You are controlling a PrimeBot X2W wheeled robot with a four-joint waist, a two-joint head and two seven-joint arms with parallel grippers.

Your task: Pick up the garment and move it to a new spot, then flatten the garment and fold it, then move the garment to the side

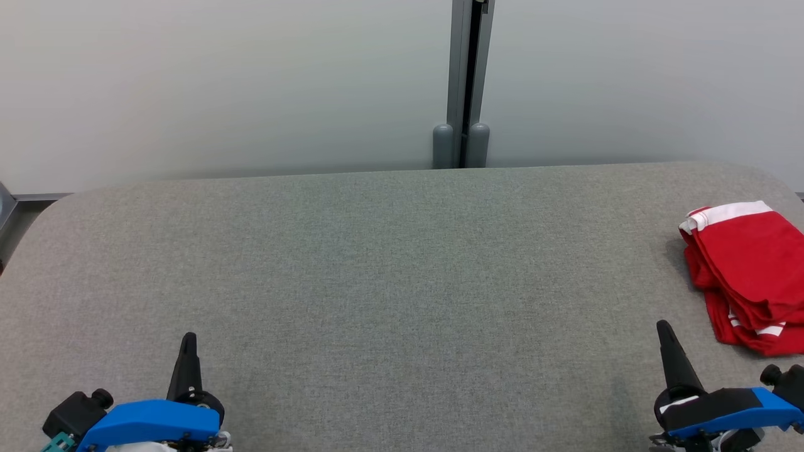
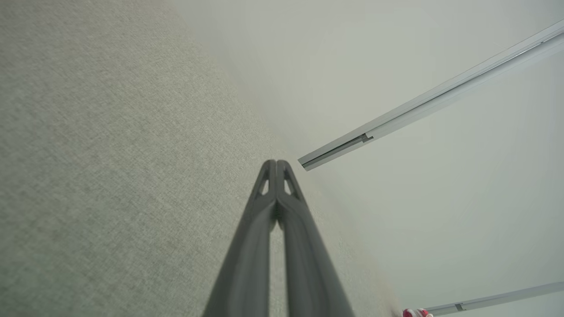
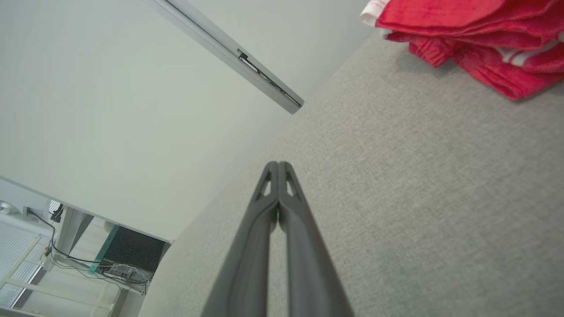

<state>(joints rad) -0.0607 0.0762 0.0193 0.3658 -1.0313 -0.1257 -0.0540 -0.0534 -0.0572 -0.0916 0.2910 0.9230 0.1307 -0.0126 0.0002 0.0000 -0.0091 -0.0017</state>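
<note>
Red folded garment with white bands (image 1: 747, 276) lies on the grey fabric-covered table (image 1: 377, 282), just ahead of the right gripper (image 1: 664, 328) and off to its right side, near it but not touching. Its layers sit stacked one over another, a white-edged fold on the far end, and the head view's right edge cuts part of it off. In the right wrist view the same cloth (image 3: 476, 26) sits beyond and to one side of the fingertips, apart from them, with bare table between.

The right gripper (image 3: 278, 165) has its two long dark fingers pressed together at the tips, holding nothing. The left gripper (image 1: 188, 342) is well apart from the garment, which lies far across the table to its right. Its fingers (image 2: 276, 164) are likewise pressed together and empty, pointing over bare table toward the pale wall panel (image 1: 220, 81). Ahead of and between the two grippers, a grey metal post (image 1: 465, 81) stands behind the table's far edge.
</note>
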